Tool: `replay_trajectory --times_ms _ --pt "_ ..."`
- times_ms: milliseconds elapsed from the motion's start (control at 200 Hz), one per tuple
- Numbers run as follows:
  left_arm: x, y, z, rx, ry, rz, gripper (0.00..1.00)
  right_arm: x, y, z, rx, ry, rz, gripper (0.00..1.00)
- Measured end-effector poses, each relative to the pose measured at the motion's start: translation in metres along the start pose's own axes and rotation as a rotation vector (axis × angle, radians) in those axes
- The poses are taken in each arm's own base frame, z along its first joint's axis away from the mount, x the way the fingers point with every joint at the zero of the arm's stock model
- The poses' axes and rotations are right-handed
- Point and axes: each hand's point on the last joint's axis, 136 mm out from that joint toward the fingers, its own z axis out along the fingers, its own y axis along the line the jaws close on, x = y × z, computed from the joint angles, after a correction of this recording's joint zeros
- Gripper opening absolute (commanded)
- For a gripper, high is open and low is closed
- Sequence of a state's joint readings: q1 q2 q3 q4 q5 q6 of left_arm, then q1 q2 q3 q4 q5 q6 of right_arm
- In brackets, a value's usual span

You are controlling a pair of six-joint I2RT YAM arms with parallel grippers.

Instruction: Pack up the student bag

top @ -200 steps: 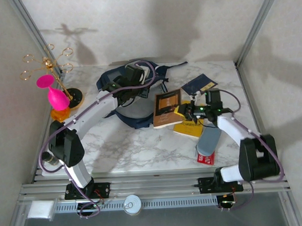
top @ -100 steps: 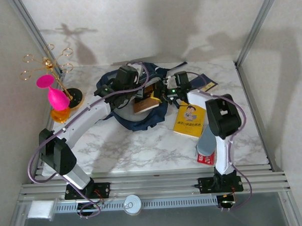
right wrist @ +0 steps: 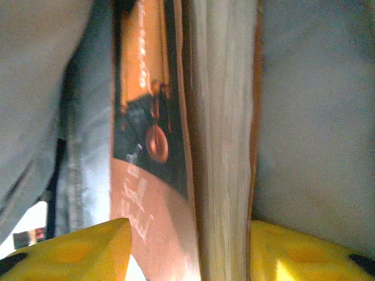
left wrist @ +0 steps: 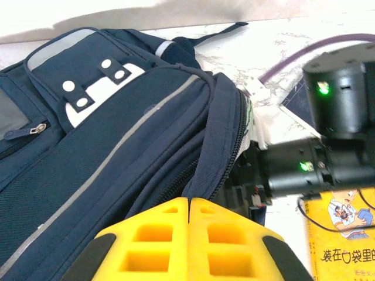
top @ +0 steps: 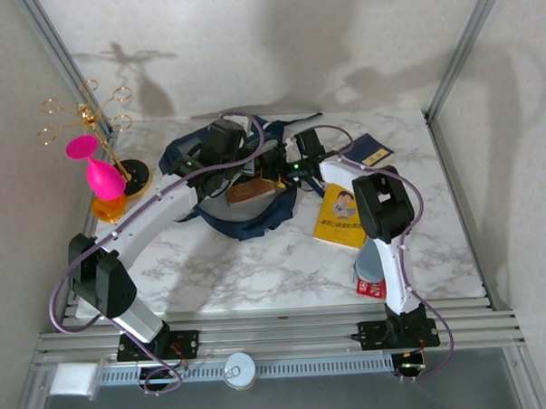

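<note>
The student bag [top: 256, 221], navy-blue with a light stripe [left wrist: 117, 146], lies at the table's back centre. My left gripper [left wrist: 189, 202] is shut on the zipper edge of its opening and holds that edge up [top: 240, 168]. A brown book [top: 251, 189] stands partly inside the opening. My right gripper [top: 279, 168] reaches in from the right. In the right wrist view the book's page block [right wrist: 225, 146] sits between my right gripper's [right wrist: 187, 252] yellow fingers [right wrist: 82, 249], which stand wide, the left one off the pages. Grey bag lining [right wrist: 316, 105] surrounds it.
A yellow book [top: 341, 215] lies right of the bag, a dark blue booklet [top: 372, 153] behind it. A grey pouch [top: 377, 252] rests on a red item [top: 373, 287] near the right arm's base. A gold stand with a pink vase [top: 101, 176] stands at the left edge.
My right gripper carried the brown book from the table into the bag's opening, then its jaws widened. My left gripper pulled the bag's edge further left and up.
</note>
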State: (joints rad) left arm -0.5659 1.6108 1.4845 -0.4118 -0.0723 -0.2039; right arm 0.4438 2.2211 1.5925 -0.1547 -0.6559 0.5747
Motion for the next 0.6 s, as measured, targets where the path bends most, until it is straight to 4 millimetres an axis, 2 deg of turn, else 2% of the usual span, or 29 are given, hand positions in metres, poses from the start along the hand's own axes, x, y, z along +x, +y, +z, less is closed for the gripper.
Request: replay_trajectory --times_ms 220,441,501,601 --pt "-0.004 -0.004 0.000 0.016 -0.016 -0.006 0.00 0.028 -0.007 -0.033 0.153 -0.052 -0.016 0.55" --pt "-0.002 -0.009 0.001 0.041 -0.012 -0.009 0.00 0.052 -0.012 -0.040 0.283 -0.068 -0.054 0.61" --pt "0.001 -0.009 0.002 0.043 -0.007 -0.008 0.00 0.059 -0.009 -0.046 0.277 -0.074 -0.060 0.63" --pt "0.005 -0.008 0.003 0.041 0.001 -0.007 0.00 0.059 0.004 -0.062 0.253 -0.104 -0.067 0.65"
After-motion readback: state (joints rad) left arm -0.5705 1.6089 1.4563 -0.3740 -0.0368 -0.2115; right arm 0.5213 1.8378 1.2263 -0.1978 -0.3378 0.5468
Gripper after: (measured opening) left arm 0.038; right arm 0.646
